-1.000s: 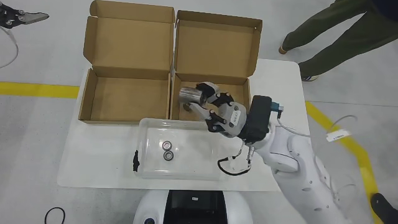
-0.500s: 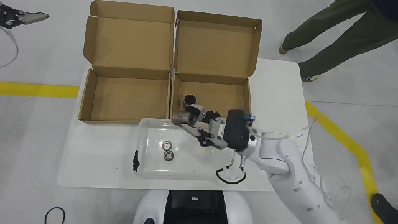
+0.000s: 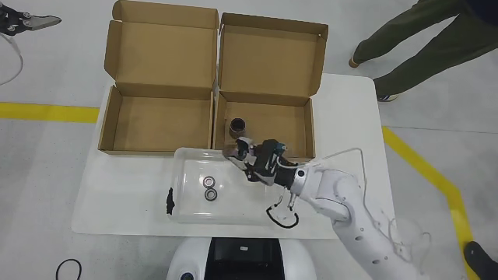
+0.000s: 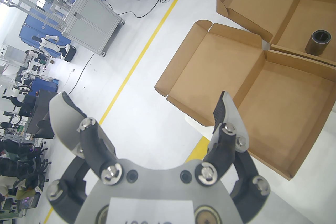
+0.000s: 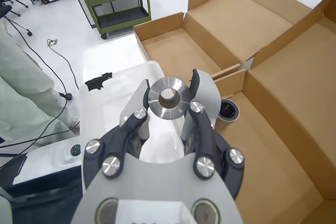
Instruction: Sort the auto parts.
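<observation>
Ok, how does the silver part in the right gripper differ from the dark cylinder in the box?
The silver part is bright bare metal; the dark cylinder is a duller grey-brown. The silver part is clamped in the right gripper, off any surface; the dark cylinder stands upright and free on the floor of a cardboard box. Both are round and hollow at the centre.

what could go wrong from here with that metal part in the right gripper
The metal bushing is clamped across its round side by the right gripper, so it might slip and drop onto the clear tray. The dark cylinder stands upright just inside the right box, near its tray-side wall. Lowering the bushing close by could knock it over.
</observation>
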`<move>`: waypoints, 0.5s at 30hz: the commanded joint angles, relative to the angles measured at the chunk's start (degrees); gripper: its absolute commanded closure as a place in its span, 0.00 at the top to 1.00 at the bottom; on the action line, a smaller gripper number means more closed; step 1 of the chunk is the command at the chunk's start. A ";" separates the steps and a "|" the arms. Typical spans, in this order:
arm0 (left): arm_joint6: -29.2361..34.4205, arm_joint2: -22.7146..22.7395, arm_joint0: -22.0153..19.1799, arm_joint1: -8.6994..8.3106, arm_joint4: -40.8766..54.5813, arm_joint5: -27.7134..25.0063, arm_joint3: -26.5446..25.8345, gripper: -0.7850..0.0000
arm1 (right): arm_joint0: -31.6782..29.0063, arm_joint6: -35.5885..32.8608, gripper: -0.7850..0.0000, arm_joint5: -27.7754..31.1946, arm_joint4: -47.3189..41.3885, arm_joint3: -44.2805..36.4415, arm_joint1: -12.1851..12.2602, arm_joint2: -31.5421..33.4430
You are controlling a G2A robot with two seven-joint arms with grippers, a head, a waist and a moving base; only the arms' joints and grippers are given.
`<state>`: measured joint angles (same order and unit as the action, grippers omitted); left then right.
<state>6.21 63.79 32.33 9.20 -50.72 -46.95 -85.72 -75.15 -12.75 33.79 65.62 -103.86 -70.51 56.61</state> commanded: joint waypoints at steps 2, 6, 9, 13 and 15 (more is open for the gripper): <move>0.00 0.00 0.00 0.00 0.00 0.00 0.00 1.00 | -0.18 0.57 0.00 -2.05 -0.57 1.10 0.04 0.99; 0.00 0.00 0.00 0.00 0.00 0.00 0.00 1.00 | -0.15 -2.05 0.00 -5.86 0.67 2.04 0.16 2.12; 0.00 0.00 0.00 0.00 0.00 0.00 0.00 1.00 | 0.83 -4.45 0.00 -7.45 1.03 2.96 0.07 2.00; 0.00 0.00 0.00 0.00 0.00 0.00 0.00 1.00 | 2.59 -4.59 0.00 -8.36 -0.21 4.98 -0.28 1.41; 0.00 0.00 0.00 0.00 0.00 0.00 0.00 1.00 | 3.53 -4.52 0.00 -9.48 -0.60 6.36 -0.50 1.13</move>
<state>6.21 63.79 32.33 9.20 -50.72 -46.95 -85.72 -72.07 -17.26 24.90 65.15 -98.15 -70.92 57.87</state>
